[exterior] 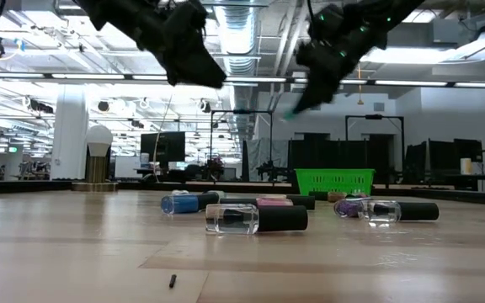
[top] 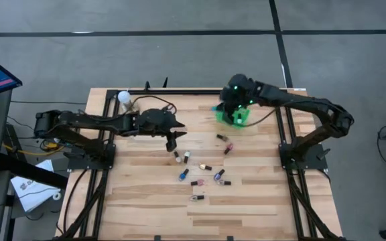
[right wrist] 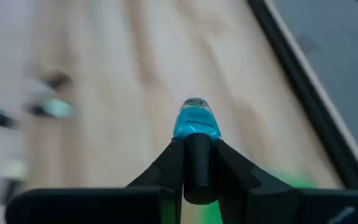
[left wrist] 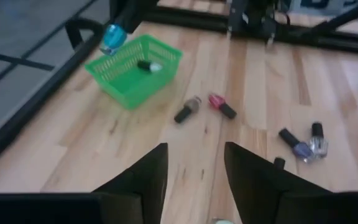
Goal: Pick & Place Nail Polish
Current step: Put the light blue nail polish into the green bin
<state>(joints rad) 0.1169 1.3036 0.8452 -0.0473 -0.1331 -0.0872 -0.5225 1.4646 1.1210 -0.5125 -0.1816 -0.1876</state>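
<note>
Several tiny nail polish bottles point(top: 206, 167) lie on their sides on the wooden table point(top: 146, 207). A green basket point(top: 238, 116) stands at the far right, and one dark-capped bottle point(left wrist: 149, 65) lies inside it. My right gripper point(top: 232, 107) is above the basket's left rim, shut on a teal bottle point(right wrist: 196, 121), which also shows in the left wrist view point(left wrist: 112, 37). My left gripper point(left wrist: 194, 174) is open and empty above the table's middle point(top: 173, 138), over the left end of the scattered bottles. My right gripper pinches the teal bottle's dark cap point(right wrist: 197, 158) between its two fingers. The teal glass body point(right wrist: 196, 124) sticks out beyond the fingertips. The bottle is lifted clear of the table, above the basket's edge point(left wrist: 104, 62).
A white ball-topped stand point(top: 124, 98) is at the table's far left corner. Black frame rails point(top: 179, 90) run along the table's far edge and both sides. Two bottles point(left wrist: 204, 106) lie near the basket. There is bare wood near the front edge.
</note>
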